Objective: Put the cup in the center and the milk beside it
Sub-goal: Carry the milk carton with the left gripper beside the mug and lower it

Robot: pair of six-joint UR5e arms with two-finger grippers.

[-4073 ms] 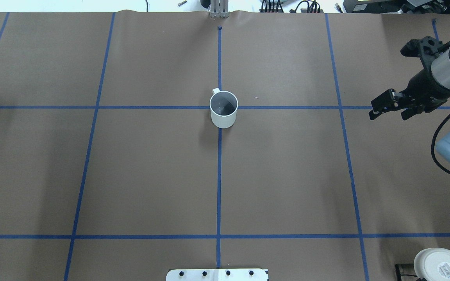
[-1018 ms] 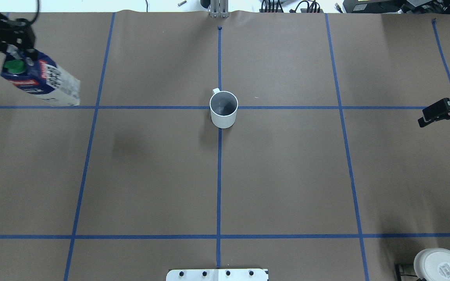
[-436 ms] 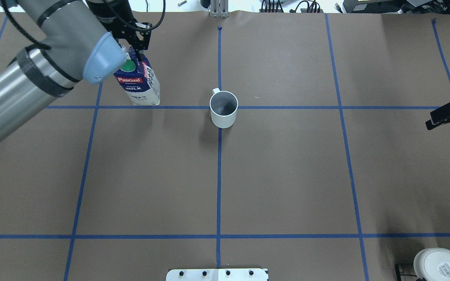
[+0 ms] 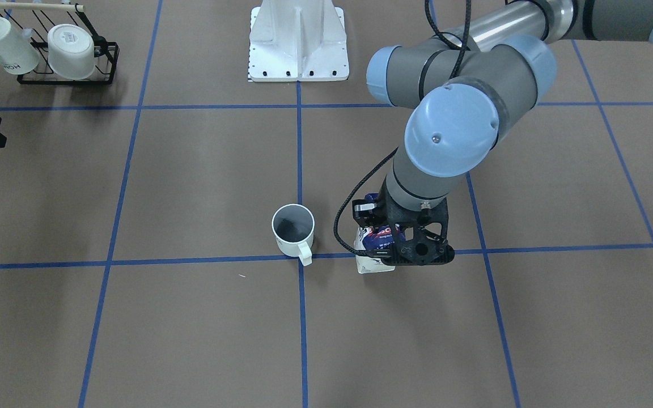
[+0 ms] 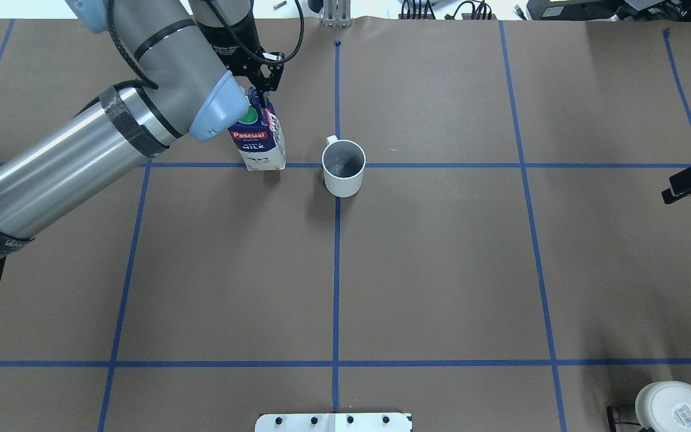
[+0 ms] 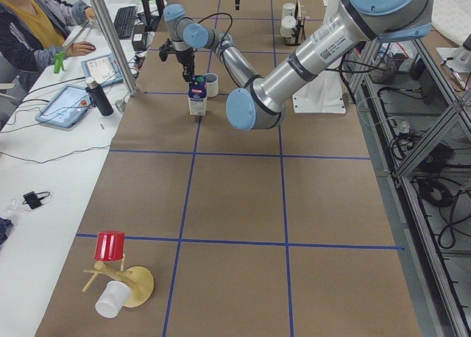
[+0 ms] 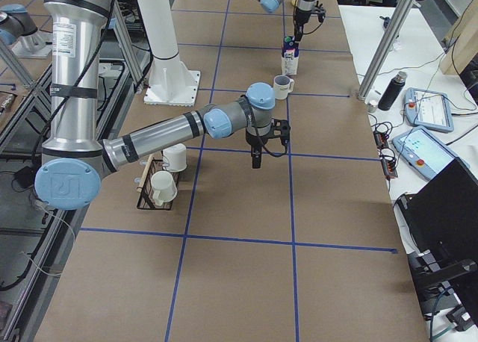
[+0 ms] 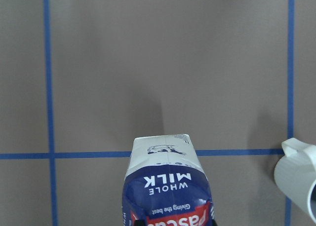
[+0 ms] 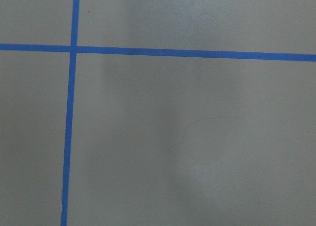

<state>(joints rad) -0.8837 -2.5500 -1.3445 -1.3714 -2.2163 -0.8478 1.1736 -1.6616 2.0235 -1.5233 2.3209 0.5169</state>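
Observation:
The cup (image 5: 343, 168), a small white mug with a dark grey inside, stands upright on the crossing of blue tape lines at mid-table; it also shows in the front view (image 4: 292, 229) and at the edge of the left wrist view (image 8: 298, 179). The milk (image 5: 260, 141), a dark-blue and white carton with a green cap, hangs upright from my left gripper (image 5: 260, 101), which is shut on its top, just left of the cup and apart from it. Its base (image 4: 374, 266) is at or just above the paper. My right gripper (image 5: 690, 183) is open and empty at the far right edge.
A black rack with white mugs (image 4: 66, 51) stands near the robot's right side, partly seen in the overhead view (image 5: 675, 408). The white robot base plate (image 4: 298, 45) is at the table's near edge. A red cup on a wooden stand (image 6: 110, 245) is far left.
My left arm has carried the milk in from the far left to just beside the cup. My right gripper has drawn back toward the right edge. The cup has not moved.

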